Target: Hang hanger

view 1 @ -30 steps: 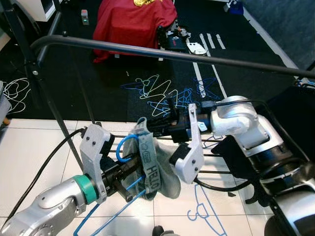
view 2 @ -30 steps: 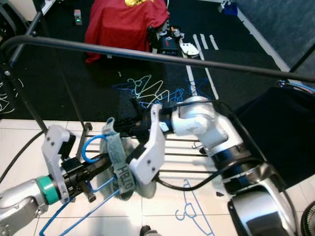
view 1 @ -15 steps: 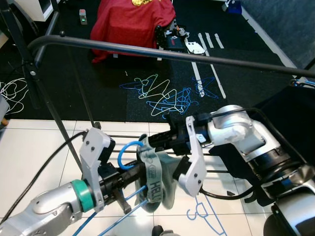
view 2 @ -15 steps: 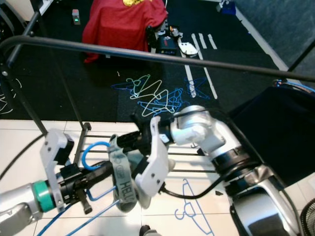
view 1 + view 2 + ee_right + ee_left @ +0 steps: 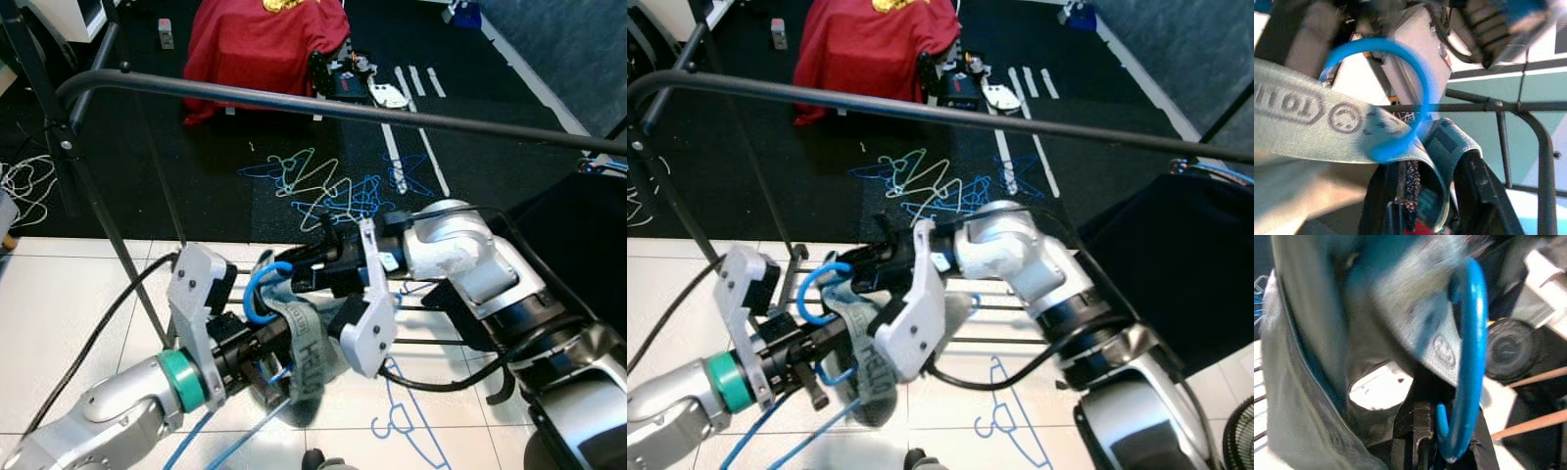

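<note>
A blue plastic hanger, its hook pointing up, carries a grey garment with a lettered waistband. My left gripper comes in from the lower left and is shut on the hanger just below the hook. From the right, my right gripper reaches in and is open around the garment's waistband beside the hook. The right wrist view shows the waistband folded between the black fingers, with the hook in front of it. The black rack rail runs across above both grippers.
The rack's upright stands at left and its lower bars run behind the right arm. A pile of hangers lies on the dark carpet, a red cloth beyond it. A blue hanger lies on the tiles.
My right gripper has moved left, drawing the waistband closer to the hook. The left gripper has lifted the hanger slightly. The garment now bunches more tightly between the two grippers.
</note>
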Motion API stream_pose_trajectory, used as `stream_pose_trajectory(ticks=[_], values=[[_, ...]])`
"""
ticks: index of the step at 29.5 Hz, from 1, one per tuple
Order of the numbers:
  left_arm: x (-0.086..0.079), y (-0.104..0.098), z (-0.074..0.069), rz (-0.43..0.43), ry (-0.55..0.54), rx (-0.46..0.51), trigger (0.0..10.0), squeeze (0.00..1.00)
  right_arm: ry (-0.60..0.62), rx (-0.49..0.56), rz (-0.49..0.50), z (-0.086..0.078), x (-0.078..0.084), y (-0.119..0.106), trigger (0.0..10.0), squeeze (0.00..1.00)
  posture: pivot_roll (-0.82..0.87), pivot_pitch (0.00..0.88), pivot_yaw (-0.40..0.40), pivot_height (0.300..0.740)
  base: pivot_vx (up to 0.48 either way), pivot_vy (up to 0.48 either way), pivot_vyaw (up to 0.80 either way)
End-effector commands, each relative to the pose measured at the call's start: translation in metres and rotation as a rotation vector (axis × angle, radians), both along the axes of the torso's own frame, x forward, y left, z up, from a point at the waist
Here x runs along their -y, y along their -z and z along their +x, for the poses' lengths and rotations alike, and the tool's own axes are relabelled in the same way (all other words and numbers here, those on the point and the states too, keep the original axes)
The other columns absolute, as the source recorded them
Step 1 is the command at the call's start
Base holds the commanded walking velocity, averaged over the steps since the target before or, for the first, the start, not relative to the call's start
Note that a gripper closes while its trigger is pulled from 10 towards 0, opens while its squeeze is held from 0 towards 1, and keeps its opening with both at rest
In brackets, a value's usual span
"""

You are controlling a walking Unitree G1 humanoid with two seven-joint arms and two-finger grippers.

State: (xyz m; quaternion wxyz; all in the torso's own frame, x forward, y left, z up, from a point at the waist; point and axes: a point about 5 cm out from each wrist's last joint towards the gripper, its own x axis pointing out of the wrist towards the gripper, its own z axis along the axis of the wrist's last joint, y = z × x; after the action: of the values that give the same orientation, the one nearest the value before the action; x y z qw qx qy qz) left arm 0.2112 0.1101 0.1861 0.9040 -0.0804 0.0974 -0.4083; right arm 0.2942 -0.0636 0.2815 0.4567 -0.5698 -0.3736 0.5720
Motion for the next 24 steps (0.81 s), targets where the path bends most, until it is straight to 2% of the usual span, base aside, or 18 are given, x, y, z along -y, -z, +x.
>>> stream_pose_trajectory(ticks=[1,3,7,8,9,10,11,13,14,15,16,18,19,20,21,22,23,24], values=[[-0.002,0.007,0.002,0.043,-0.024,-0.021,10.0,0.00,0.002,-0.049,0.000,-0.004,0.003,-0.006,10.0,1.00,-0.01,0.144,-0.021,0.740,0.000,0.000,0.00],[-0.003,0.007,0.004,0.057,-0.043,-0.022,10.0,0.00,0.009,-0.090,-0.010,-0.006,0.004,-0.006,10.0,1.00,-0.01,0.144,-0.021,0.740,0.000,0.000,0.00],[-0.003,0.007,0.004,0.056,-0.044,-0.023,10.0,0.00,0.010,-0.093,-0.010,-0.006,0.004,-0.007,10.0,1.00,-0.01,0.144,-0.021,0.740,0.000,0.000,0.00],[-0.004,0.007,0.005,0.072,-0.049,-0.007,10.0,0.00,0.023,-0.140,-0.021,-0.007,0.006,-0.006,10.0,1.00,-0.01,0.144,-0.021,0.740,0.000,0.000,0.00],[-0.005,0.006,0.006,0.061,-0.056,0.000,10.0,0.00,0.062,-0.291,0.017,-0.005,0.012,-0.014,10.0,0.00,-0.01,0.137,-0.020,0.740,0.000,0.000,0.00],[-0.005,0.006,0.006,0.061,-0.056,0.000,10.0,0.00,0.062,-0.291,0.017,-0.005,0.012,-0.014,10.0,0.00,-0.01,0.137,-0.020,0.740,0.000,0.000,0.00],[-0.006,0.004,0.008,0.042,-0.068,0.004,10.0,0.00,0.114,-0.404,0.046,0.001,0.022,-0.020,10.0,0.00,-0.01,0.136,-0.021,0.740,0.000,0.000,0.00],[-0.006,0.004,0.008,0.042,-0.068,0.004,10.0,0.00,0.114,-0.404,0.046,0.001,0.022,-0.020,10.0,0.00,-0.01,0.136,-0.021,0.740,0.000,0.000,0.00],[-0.007,0.002,0.010,0.019,-0.077,0.005,10.0,0.00,0.158,-0.495,0.063,0.007,0.031,-0.024,10.0,0.00,-0.01,0.132,-0.017,0.740,0.000,0.000,0.00],[-0.007,0.002,0.010,0.019,-0.077,0.005,10.0,0.00,0.158,-0.495,0.063,0.007,0.031,-0.024,10.0,0.00,-0.01,0.132,-0.017,0.740,0.000,0.000,0.00],[-0.005,-0.001,0.009,-0.032,-0.063,-0.002,10.0,0.00,0.196,-0.562,0.017,0.009,0.041,-0.016,10.0,0.00,-0.01,0.130,-0.013,0.740,0.000,0.000,0.00],[-0.005,-0.001,0.009,-0.032,-0.063,-0.002,10.0,0.00,0.196,-0.562,0.017,0.009,0.041,-0.016,10.0,0.00,-0.01,0.130,-0.013,0.740,0.000,0.000,0.00],[-0.003,-0.005,0.007,-0.073,-0.031,0.001,10.0,0.00,0.246,-0.537,-0.053,0.012,0.050,-0.004,10.0,0.00,-0.02,0.127,-0.015,0.740,0.000,0.000,0.00],[-0.003,-0.005,0.007,-0.073,-0.031,0.001,10.0,0.00,0.246,-0.537,-0.053,0.012,0.050,-0.004,10.0,0.00,-0.02,0.127,-0.015,0.740,0.000,0.000,0.00],[-0.001,-0.008,0.005,-0.098,-0.003,0.007,10.0,0.00,0.272,-0.524,-0.096,0.014,0.055,0.005,10.0,0.00,-0.01,0.124,-0.017,0.740,0.000,0.000,0.00],[-0.001,-0.008,0.005,-0.098,-0.003,0.007,10.0,0.00,0.272,-0.524,-0.096,0.014,0.055,0.005,10.0,0.00,-0.01,0.124,-0.017,0.740,0.000,0.000,0.00],[-0.004,-0.008,0.005,-0.093,-0.006,0.020,10.0,0.00,0.310,-0.532,0.011,0.023,0.057,-0.002,10.0,0.00,-0.01,0.123,-0.023,0.740,0.000,0.000,0.00],[-0.004,-0.008,0.005,-0.093,-0.006,0.020,10.0,0.00,0.310,-0.532,0.011,0.023,0.057,-0.002,10.0,0.00,-0.01,0.123,-0.023,0.740,0.000,0.000,0.00]])
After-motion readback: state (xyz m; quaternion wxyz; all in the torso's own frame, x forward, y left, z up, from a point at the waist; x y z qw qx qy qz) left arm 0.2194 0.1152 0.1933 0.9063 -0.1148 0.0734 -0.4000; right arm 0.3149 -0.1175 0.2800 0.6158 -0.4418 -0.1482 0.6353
